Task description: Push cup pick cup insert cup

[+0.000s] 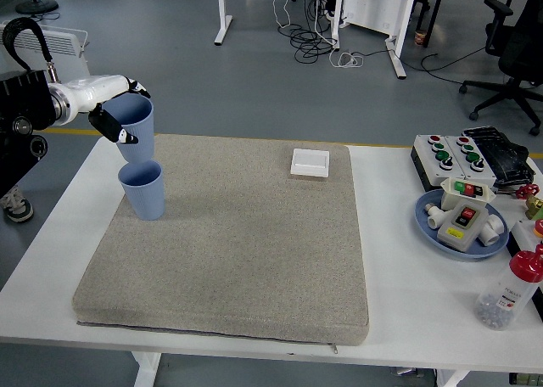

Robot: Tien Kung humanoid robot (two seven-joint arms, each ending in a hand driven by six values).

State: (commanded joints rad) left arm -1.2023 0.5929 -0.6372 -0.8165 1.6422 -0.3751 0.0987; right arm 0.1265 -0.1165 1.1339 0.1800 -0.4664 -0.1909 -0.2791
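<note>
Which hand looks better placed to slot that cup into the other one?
The left hand. It already grips the raised cup just above the standing cup at the mat's left edge, so it likely only needs to lower it. The right hand is not in view.

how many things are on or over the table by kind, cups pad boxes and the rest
Blue cups: 2, held cup in the left hand, standing cup
Grey pad: 1
White square box: 1
Button boxes: 4
Blue plate: 1
Red-capped bottle: 1
Total: more than 10
</note>
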